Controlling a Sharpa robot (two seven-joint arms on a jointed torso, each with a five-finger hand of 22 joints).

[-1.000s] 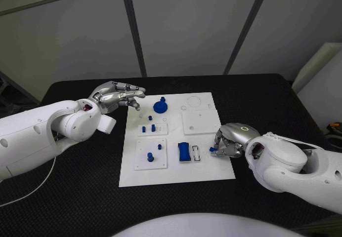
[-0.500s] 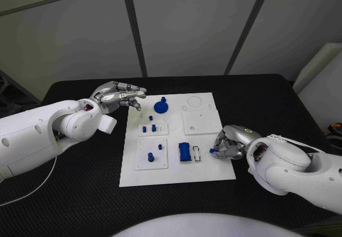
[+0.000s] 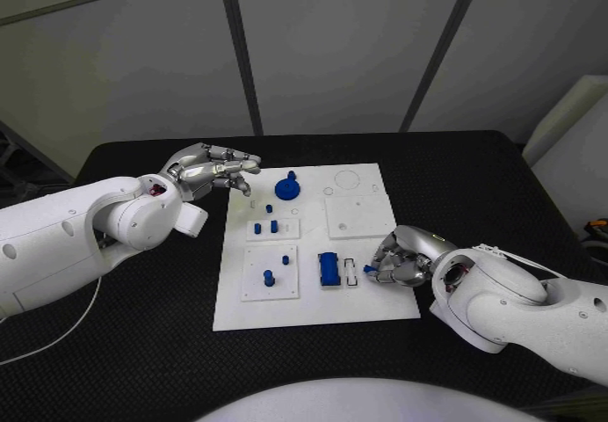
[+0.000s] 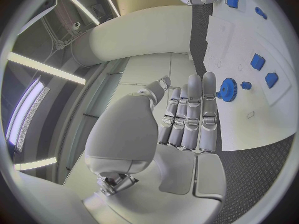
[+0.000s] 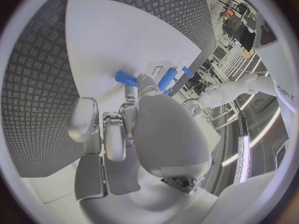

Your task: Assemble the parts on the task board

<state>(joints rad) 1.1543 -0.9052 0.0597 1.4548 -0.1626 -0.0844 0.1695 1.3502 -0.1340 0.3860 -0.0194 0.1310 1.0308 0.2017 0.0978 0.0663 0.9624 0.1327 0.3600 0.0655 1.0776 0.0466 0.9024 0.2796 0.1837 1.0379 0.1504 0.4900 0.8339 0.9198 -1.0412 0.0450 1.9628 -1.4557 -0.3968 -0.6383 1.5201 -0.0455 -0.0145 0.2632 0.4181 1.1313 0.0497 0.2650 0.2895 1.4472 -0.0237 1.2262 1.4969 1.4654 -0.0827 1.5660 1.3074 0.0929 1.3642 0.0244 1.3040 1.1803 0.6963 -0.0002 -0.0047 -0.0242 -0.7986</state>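
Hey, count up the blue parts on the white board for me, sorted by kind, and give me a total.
Blue gear: 1
Blue block: 1
Small blue pegs standing on the task board: 5
Blue piece pinched by the right robot hand: 1
Total: 8
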